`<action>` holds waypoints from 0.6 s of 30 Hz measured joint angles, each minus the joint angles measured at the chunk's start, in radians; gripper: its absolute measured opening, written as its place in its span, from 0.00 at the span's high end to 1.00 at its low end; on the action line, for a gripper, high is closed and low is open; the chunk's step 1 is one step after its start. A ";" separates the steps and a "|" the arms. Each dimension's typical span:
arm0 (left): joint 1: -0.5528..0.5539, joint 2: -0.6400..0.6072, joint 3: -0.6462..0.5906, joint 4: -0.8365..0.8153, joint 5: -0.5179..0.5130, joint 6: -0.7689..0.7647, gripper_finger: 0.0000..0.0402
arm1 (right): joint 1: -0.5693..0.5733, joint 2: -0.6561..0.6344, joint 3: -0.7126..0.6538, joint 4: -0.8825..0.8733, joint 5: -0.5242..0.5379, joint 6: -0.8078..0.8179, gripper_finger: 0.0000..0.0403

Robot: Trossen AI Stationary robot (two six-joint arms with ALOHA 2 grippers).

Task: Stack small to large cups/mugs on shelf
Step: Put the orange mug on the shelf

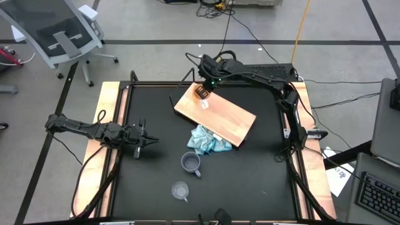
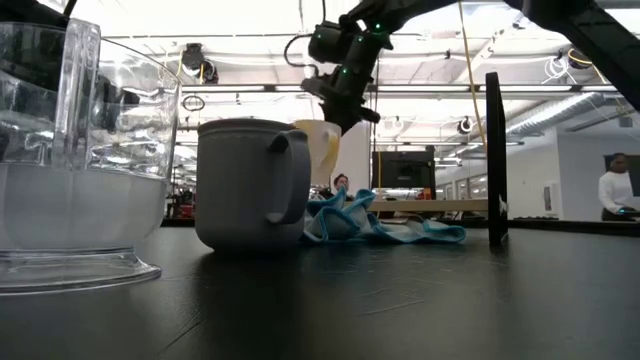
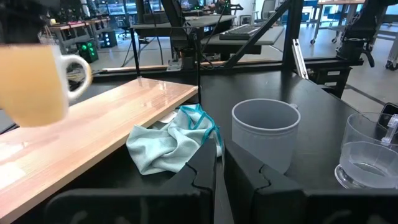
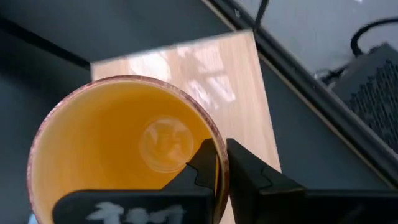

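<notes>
Right claw (image 4: 216, 163) pinches orange mug's (image 4: 124, 149) rim, holding it above shelf (image 1: 219, 115); none placed yet. Grey mug (image 1: 191, 164) and clear cup (image 1: 180, 190) sit on tabletop (image 1: 250, 181). Left claw (image 1: 145, 141) closed, empty, idle.

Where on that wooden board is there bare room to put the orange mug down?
Most of the wooden board is bare, from under the orange mug, held in the right tool, out to its right corner. Only the edge nearest the blue cloth is crowded; the grey mug and clear cup stand off it.
</notes>
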 joint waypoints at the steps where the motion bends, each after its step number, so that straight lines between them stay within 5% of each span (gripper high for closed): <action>1: 0.000 0.000 0.000 0.000 0.000 0.000 0.92 | 0.000 0.008 0.000 -0.008 0.001 0.002 0.98; 18: 0.000 0.000 0.000 0.001 0.000 0.000 0.92 | 0.001 0.055 0.000 -0.032 0.060 0.133 0.98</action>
